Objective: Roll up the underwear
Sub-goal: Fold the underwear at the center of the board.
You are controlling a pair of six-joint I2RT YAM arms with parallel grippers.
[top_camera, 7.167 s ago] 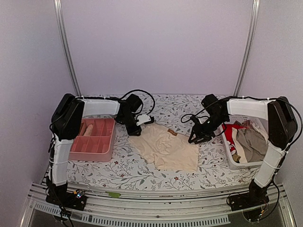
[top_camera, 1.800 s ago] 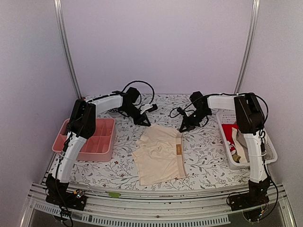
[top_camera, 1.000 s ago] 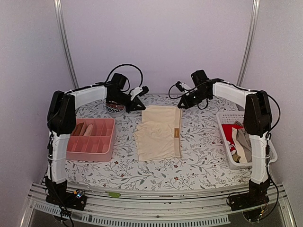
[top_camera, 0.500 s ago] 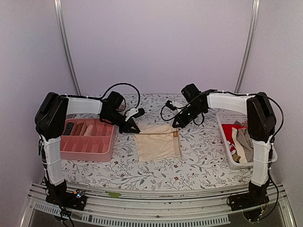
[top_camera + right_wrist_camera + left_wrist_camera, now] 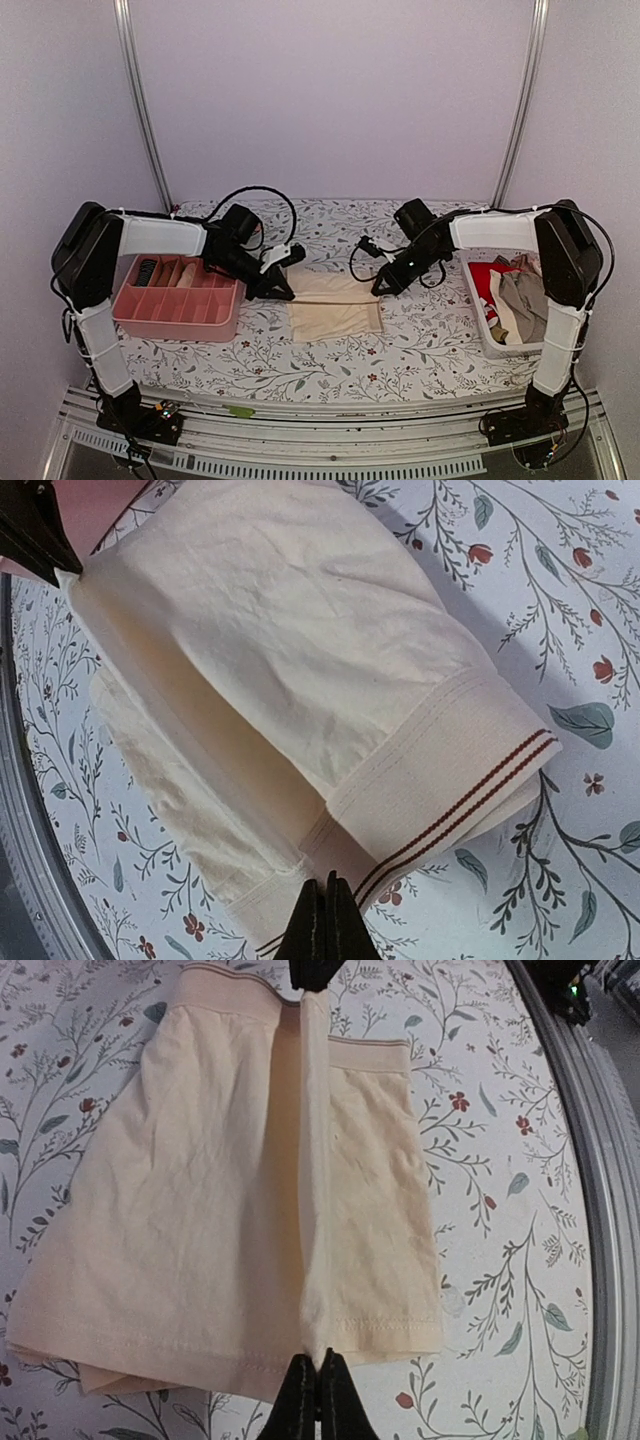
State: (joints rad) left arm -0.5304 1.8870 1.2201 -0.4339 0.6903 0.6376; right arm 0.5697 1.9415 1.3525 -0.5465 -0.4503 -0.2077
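Observation:
One piece of cream underwear [image 5: 335, 304] lies folded on the flowered tablecloth in mid-table. My left gripper [image 5: 289, 294] is shut on its left hem edge [image 5: 318, 1352]. My right gripper [image 5: 379, 291] is shut on the waistband end, which has two thin red lines [image 5: 455, 810]. Both grippers hold a fold of the cloth [image 5: 310, 1160] stretched between them, held up over the lower layer [image 5: 180, 780]. More garments lie in the white basket [image 5: 487, 335] at the right.
A pink divided tray [image 5: 180, 310] with rolled pieces in its compartments stands at the left, close beside my left arm. The white basket holds red, beige and grey-brown clothes [image 5: 520, 295]. A silver metal rail [image 5: 575, 1100] runs along the table's near edge.
Both grippers lifted the far edge of the underwear, carried it toward the near side and are lowering it. The cloth is now being folded over, shorter front to back.

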